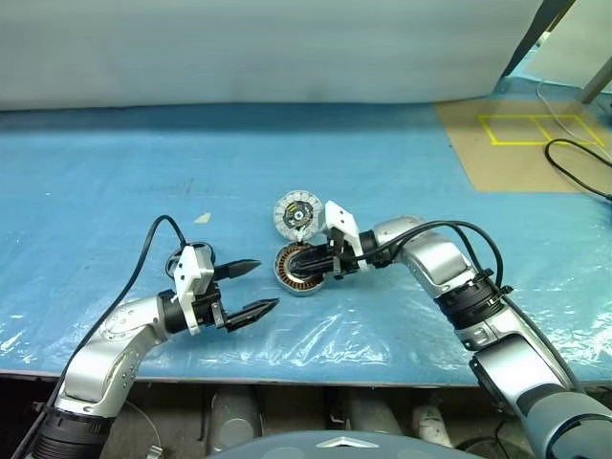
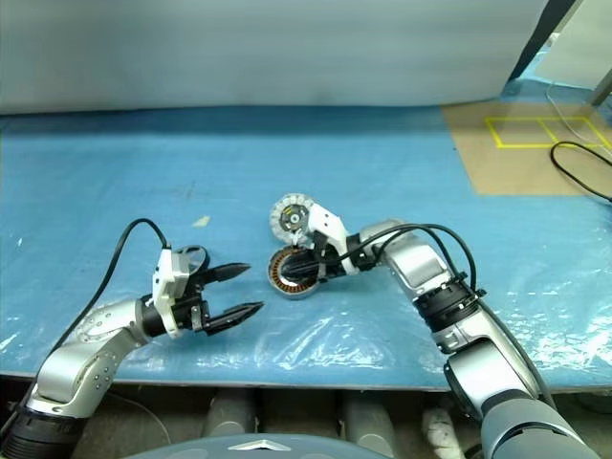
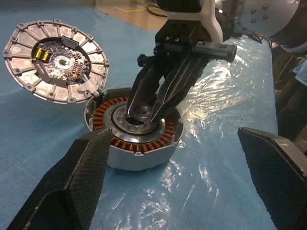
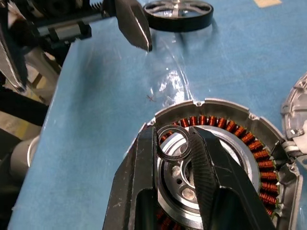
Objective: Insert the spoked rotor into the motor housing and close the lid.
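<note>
A: How far along is it?

B: Early, I'd judge. On the blue plastic-covered surface (image 1: 402, 172) the motor housing (image 1: 298, 269) sits open with its copper windings bare, and the lid (image 1: 296, 212) lies just beside it on the far side, not closed. The spoked rotor (image 4: 178, 14) rests flat on the sheet near the left arm, well apart from the housing, so inserting and closing are both left.

A: And the claws?

B: The right claw (image 4: 178, 143) hangs over the housing's hub, fingers nearly together around a small dark ring (image 4: 173, 143). The left claw (image 1: 251, 287) is spread wide and holds nothing.

A: Anything in the way?

B: The right claw and its ring occupy the hub where the rotor must go. Cables and a yellow-taped board (image 1: 521, 143) lie far off.
</note>
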Tool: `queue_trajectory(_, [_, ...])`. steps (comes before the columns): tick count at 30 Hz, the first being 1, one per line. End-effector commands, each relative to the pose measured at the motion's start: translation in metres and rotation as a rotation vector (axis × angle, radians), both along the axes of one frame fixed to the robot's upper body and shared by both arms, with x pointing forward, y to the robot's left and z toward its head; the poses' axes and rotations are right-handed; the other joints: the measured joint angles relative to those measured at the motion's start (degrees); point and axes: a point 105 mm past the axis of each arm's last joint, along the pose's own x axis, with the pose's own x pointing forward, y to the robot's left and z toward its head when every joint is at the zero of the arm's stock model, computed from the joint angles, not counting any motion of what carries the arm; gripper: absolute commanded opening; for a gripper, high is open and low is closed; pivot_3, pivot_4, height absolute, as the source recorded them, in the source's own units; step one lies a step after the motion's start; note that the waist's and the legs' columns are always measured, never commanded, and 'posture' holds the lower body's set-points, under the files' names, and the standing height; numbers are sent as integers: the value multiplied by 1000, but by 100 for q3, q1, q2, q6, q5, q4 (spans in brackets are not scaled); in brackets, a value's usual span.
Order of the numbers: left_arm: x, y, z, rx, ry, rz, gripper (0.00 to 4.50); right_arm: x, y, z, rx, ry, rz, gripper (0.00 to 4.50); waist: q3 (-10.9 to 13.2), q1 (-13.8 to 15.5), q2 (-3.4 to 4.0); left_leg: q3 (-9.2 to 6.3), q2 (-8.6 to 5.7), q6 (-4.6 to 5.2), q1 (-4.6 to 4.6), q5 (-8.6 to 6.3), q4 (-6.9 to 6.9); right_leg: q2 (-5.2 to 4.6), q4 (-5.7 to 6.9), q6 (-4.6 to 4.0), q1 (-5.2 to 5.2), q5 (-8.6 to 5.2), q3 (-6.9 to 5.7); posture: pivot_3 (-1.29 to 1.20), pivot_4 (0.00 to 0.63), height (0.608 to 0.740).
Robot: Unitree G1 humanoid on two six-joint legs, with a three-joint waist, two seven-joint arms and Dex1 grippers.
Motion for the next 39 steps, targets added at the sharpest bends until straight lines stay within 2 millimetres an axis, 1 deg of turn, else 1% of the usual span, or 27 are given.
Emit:
queue_trajectory(1, [-3, -3, 8, -8, -44, -7, 4446, 5, 0, 10, 21, -47, 6, 594, 0, 0, 0, 0, 0, 0, 0, 0, 0, 0, 0, 0, 0, 0, 0, 0, 150, 740])
queue_trajectory(5, [-5, -2, 7, -5, -41, -3, 4446, 8, -4, 14, 19, -58, 7, 594, 0, 1, 0, 0, 0, 0, 1, 0, 1, 0, 1, 0, 0, 0, 0, 0, 150, 740])
queue_trajectory(12, [-4, -3, 6, -6, -40, -4, 4446, 6, -5, 12, 7, -80, 16, 594, 0, 2, 0, 0, 1, 0, 2, 0, 1, 0, 2, 0, 0, 0, 0, 0, 150, 740])
queue_trajectory(17, [-4, -4, 4, -1, -41, -9, 4446, 11, -6, 1, -24, -102, -21, 594, 0, -1, 0, 0, 1, 0, 2, 0, 2, 0, 2, -1, 0, 0, 0, 0, 150, 740])
queue_trajectory(22, [-4, -4, 4, -2, -41, -10, 4446, 15, -8, -4, -31, -100, -47, 594, 0, 0, -1, 0, 1, 0, 3, 0, 3, 0, 4, -1, 0, 0, 0, 0, 150, 740])
queue_trajectory(27, [-3, -3, 4, 1, -40, -9, 4446, 12, -9, -4, -31, -93, -35, 594, 0, 1, -1, 0, 1, 1, 4, 0, 9, 0, 10, -1, 0, 0, 0, 0, 150, 740])
queue_trajectory(33, [-2, -3, 3, -3, -40, -7, 4446, 15, -11, 1, -26, -95, -38, 594, 0, 1, -1, 0, 1, 1, 4, 0, 14, 0, 15, -1, 0, 1, 1, 0, 150, 740])
queue_trajectory(39, [-1, -5, 3, -6, -42, -8, 4446, 13, -12, -2, -41, -99, -28, 594, 0, 1, -1, 0, 2, 1, 3, 0, 17, 0, 17, -1, 0, 1, 1, 0, 150, 740])
